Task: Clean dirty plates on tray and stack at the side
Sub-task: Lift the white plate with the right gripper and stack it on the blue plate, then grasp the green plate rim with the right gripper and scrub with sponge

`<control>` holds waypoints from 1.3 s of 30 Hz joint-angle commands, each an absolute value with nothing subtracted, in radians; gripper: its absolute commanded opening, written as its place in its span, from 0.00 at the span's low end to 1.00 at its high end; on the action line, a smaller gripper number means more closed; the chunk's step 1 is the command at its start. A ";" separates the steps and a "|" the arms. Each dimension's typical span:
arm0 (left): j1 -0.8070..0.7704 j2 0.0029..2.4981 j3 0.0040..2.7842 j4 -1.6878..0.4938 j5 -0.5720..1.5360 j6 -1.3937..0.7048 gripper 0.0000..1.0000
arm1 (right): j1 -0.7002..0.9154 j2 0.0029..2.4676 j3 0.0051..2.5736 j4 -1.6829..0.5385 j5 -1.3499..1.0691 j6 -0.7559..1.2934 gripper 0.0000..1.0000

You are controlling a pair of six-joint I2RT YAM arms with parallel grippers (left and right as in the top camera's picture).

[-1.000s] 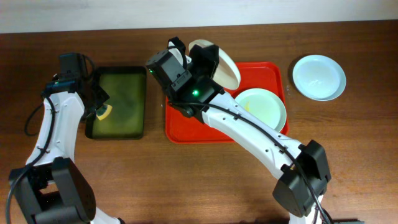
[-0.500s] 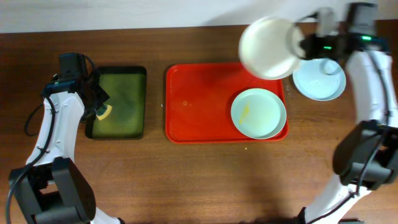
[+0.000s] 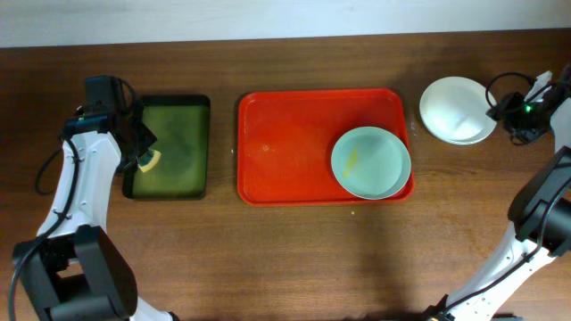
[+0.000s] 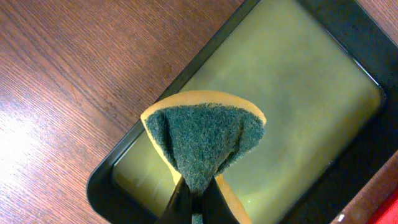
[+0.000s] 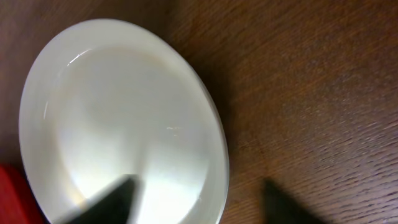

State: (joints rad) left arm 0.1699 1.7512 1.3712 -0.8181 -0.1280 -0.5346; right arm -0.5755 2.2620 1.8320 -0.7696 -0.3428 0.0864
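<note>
The red tray (image 3: pixel 285 147) lies in the middle of the wooden desk (image 3: pixel 294 259). One pale mint-blue plate (image 3: pixel 371 162) sits flat in its right-hand half, close to the right rim, with a yellow smear (image 3: pixel 352 160) on its left side. The rest of the tray floor is bare, apart from a faint speck or two towards the left.

A white plate (image 3: pixel 455 109) rests on the desk just beyond the tray's far right corner, off the tray altogether. A thin paler edge shows under its near rim (possibly another plate beneath; I cannot tell for certain). The right pincer (image 5: pixel 200 193) is at this plate's right edge, released. In the right wrist view its two fingers (image 5: pixel 115 202) stand well apart, one over the plate's face and the other out over the bare wood, with the rim between them (both are blurred dark shapes).

To the left of the red tray, with a strip of desk between, sits a smaller dark green tray (image 3: pixel 183 134) holding a murky yellowish-green liquid. The left pincer (image 4: pixel 194 202) is at its left side, clenched on a sponge (image 4: pixel 202 134). The sponge is yellow foam with a dark green scouring face, pinched into a fold (the scouring side faces the wrist camera) above the tray's rim.
</note>
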 commanded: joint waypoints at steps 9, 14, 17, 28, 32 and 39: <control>0.173 1.760 1.367 -0.812 -0.131 -0.522 0.00 | -0.483 2.049 1.833 -1.158 -0.677 0.055 0.98; 0.173 1.760 1.367 -0.813 -0.130 -0.522 0.00 | -0.257 2.054 1.786 -1.295 -0.357 0.182 0.98; 0.173 1.760 1.367 -0.813 -0.130 -0.522 0.00 | -0.138 2.054 1.731 -1.312 -0.070 0.479 0.98; 0.173 1.760 1.367 -0.813 -0.131 -0.522 0.00 | -0.001 2.054 1.675 -1.372 0.090 0.663 0.98; 0.173 1.760 1.367 -0.812 -0.131 -0.522 0.00 | 0.007 2.054 1.561 -1.255 0.078 0.659 0.98; 0.173 1.760 1.367 -0.812 -0.131 -0.522 0.00 | 0.007 2.054 1.453 -1.093 -0.094 0.531 0.66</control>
